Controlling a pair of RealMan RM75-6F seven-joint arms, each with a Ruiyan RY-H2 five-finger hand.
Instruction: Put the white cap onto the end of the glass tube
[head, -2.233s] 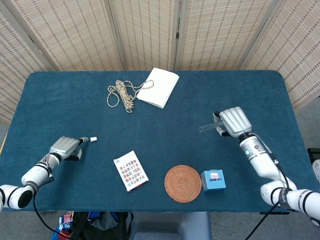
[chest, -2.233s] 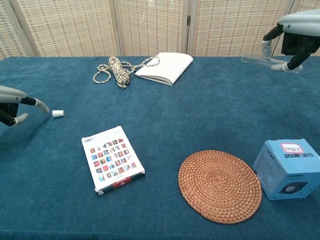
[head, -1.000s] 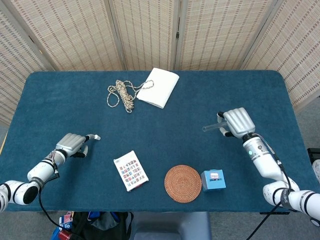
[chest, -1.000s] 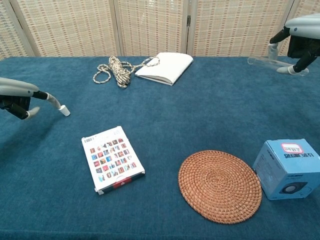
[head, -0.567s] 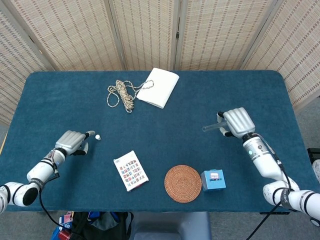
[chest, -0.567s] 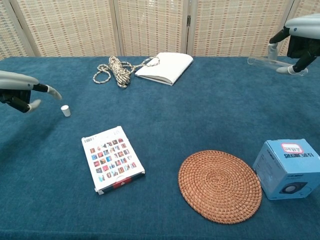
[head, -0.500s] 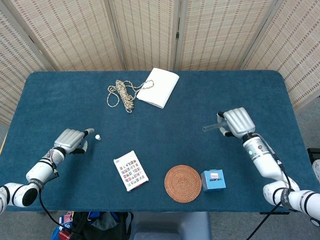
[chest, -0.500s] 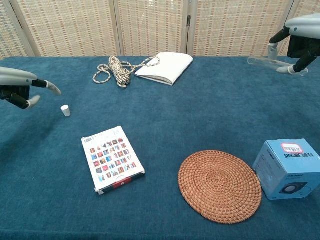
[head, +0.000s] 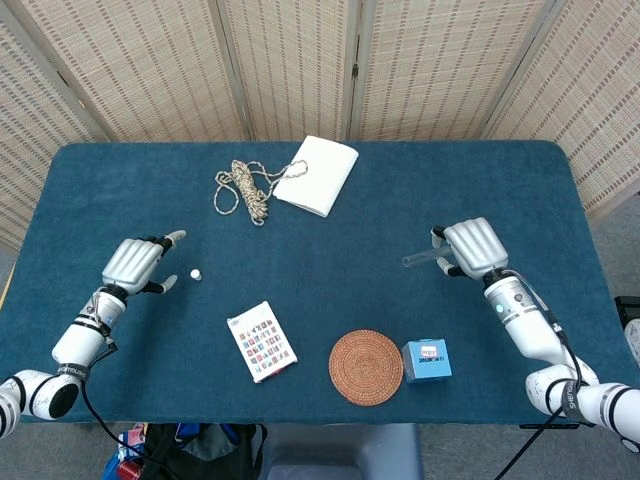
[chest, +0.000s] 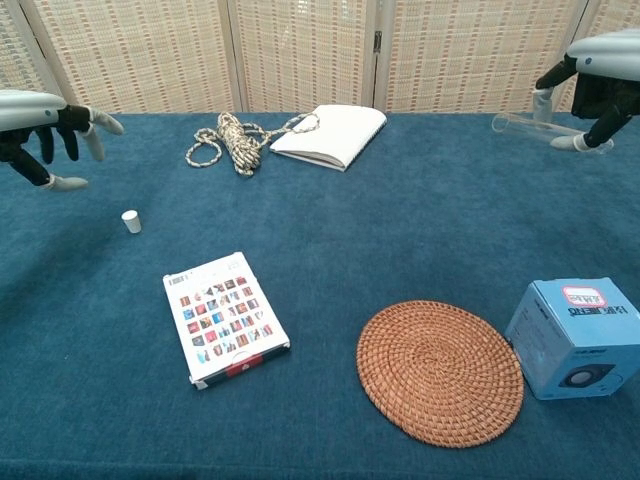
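Note:
The small white cap (head: 196, 274) (chest: 130, 221) stands upright on the blue cloth, free of any hand. Left of it, my left hand (head: 137, 264) (chest: 45, 130) hovers above the table with its fingers spread and nothing in them. At the right side my right hand (head: 472, 246) (chest: 592, 80) holds the clear glass tube (head: 418, 259) (chest: 528, 125) lying about level above the table, its open end pointing toward the middle.
A stamp-patterned card (head: 262, 341) lies in front of the cap, with a round woven coaster (head: 366, 367) and a small blue box (head: 427, 360) to the right. A coiled rope (head: 243, 189) and a white notebook (head: 317, 174) lie at the back.
The left hand carried the cap rightward, dropped it onto the cloth, then rose and spread its fingers. The right hand with the tube has barely shifted.

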